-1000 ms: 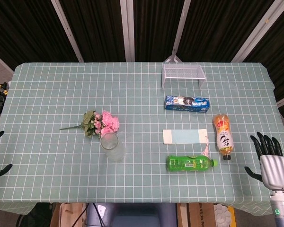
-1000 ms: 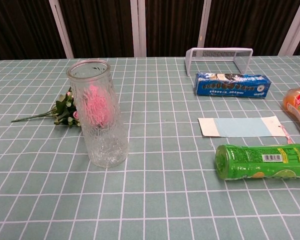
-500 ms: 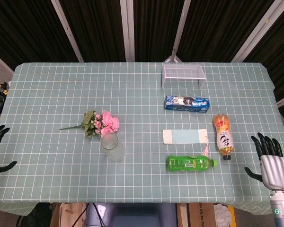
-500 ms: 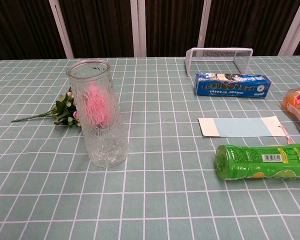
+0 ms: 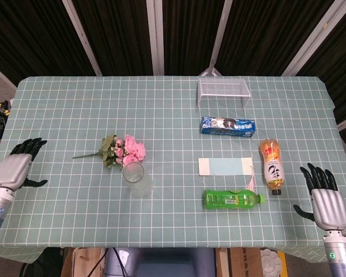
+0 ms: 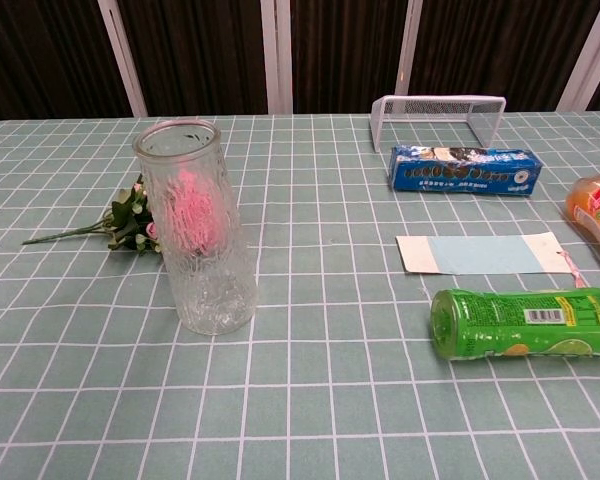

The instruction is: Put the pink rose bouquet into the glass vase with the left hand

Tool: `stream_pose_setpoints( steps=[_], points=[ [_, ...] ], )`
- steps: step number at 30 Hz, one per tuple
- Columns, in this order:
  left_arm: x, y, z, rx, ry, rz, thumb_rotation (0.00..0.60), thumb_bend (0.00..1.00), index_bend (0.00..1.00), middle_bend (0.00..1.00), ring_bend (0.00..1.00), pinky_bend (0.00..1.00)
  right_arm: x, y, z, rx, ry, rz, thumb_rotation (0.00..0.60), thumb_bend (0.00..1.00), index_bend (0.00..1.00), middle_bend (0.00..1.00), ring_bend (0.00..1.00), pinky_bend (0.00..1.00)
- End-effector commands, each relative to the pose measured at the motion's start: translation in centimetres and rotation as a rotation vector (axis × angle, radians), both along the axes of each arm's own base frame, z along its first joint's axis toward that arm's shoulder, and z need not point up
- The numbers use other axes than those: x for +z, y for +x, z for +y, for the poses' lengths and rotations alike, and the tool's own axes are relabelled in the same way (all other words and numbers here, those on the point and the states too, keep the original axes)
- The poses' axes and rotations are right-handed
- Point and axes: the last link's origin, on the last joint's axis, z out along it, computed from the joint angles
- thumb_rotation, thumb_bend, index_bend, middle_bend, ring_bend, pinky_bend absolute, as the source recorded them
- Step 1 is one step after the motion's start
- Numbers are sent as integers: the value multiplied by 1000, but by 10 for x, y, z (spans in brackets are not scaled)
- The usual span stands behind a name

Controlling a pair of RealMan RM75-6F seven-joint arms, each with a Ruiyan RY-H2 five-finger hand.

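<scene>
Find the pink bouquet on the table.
In the head view the bouquet lies on the table's left half, just behind the upright glass vase.

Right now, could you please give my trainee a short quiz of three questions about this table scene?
1. True or false: the pink rose bouquet already stands inside the glass vase.
2. Which hand is nearer the bouquet? A) left hand B) right hand
3. Fill in: the green bottle is ____ on the table.

Key: 1 false, it lies beside the vase; 2 A; 3 lying.
</scene>
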Motion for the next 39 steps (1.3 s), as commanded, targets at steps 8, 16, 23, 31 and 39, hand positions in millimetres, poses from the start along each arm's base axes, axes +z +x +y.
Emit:
stream_pose_setpoints(
  steps=[8,16,23,31,39],
  points=[
    [-55,48,55,-27,-43,-61,600,105,89,22,0,74,-2,-3,-4,-17,-8,6,600,189,97,36,2,0],
    [-109,82,81,-42,-131,-45,600,105,89,32,0,74,-4,-6,-5,-38,-7,20,600,189,97,36,1,0],
    [-134,104,88,-64,-159,-49,600,105,91,54,0,74,-4,-8,-5,-45,-6,22,600,190,97,35,1,0],
    [-152,126,89,-108,-157,-25,600,105,122,136,38,125,-1,-9,-5,-45,-13,20,600,189,97,36,2,0],
    [-170,131,89,-115,-155,38,600,105,139,132,45,131,2,-13,-6,-62,-18,4,600,189,97,36,2,0]
  ],
)
